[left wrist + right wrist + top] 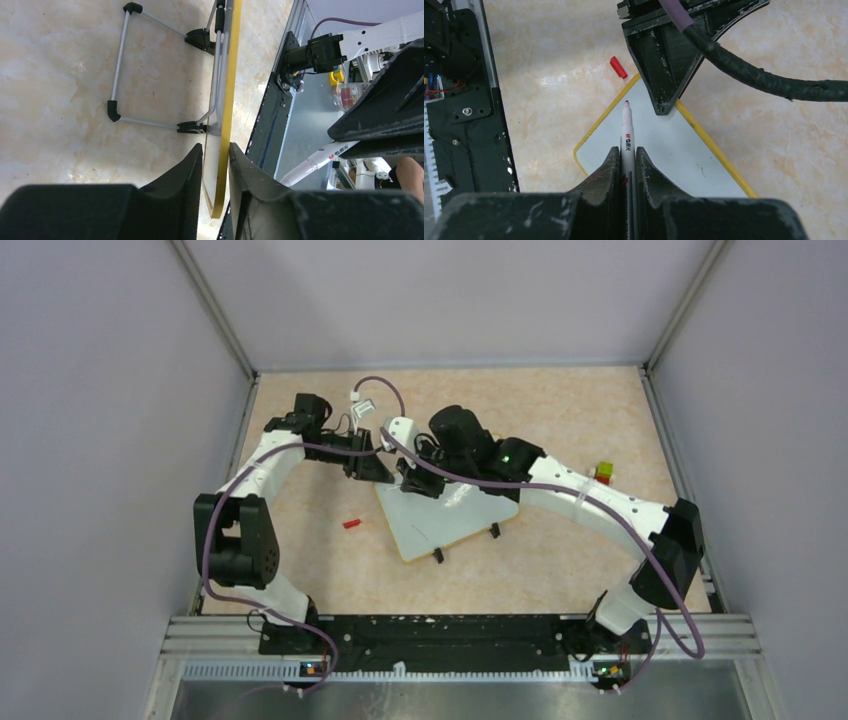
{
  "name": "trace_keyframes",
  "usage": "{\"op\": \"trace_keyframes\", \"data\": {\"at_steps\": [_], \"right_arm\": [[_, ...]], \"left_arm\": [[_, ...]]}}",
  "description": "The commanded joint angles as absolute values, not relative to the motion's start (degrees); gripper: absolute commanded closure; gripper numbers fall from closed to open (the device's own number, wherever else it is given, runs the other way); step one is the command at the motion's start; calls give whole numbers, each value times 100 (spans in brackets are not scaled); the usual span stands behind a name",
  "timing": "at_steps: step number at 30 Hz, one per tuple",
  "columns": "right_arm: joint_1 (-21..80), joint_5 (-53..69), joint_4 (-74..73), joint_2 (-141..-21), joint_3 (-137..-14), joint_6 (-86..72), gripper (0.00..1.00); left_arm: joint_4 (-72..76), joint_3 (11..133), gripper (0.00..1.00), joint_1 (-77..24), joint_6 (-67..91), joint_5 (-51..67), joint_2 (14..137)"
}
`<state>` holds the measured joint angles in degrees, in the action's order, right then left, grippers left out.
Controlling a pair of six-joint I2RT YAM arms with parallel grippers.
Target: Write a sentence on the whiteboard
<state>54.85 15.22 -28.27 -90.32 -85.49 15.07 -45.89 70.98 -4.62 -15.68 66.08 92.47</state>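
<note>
The whiteboard (450, 515) lies tilted on its stand mid-table, white with a yellow rim. My left gripper (372, 468) is at its far left corner; in the left wrist view its jaws (216, 147) pinch the board's yellow edge (227, 75) from both sides. My right gripper (415, 480) hovers over the same end, shut on a white marker (627, 130) whose bare red tip points at the board's surface (664, 145), near the corner. No sentence shows on the part of the board in view.
A red marker cap (351, 523) lies on the table left of the board. A small yellow and red block (603, 472) sits at the right. The board's wire stand (117, 65) and black clip feet rest on the table. The left gripper's fingers (664, 75) reach over the board.
</note>
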Motion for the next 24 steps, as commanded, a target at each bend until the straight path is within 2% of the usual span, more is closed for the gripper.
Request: {"op": "trace_keyframes", "data": {"at_steps": [1,5,12,24], "right_arm": [[5634,1287,-2401,-8946,-8434,1364,100],[5643,1298,-2313,-8964,-8328,1304,100],[5717,1221,-2204,-9024,-8306,1259,100],[5748,941,-2136,-9193,-8409,1270,100]], "left_arm": [[-4670,7408,75,-517,-1737,6671,9271],[-4665,7426,88,-527,-1747,6704,9277],[-4654,7431,99,-560,-1726,6700,9255],[-4689,7455,100,-628,-1809,6666,9265]]}}
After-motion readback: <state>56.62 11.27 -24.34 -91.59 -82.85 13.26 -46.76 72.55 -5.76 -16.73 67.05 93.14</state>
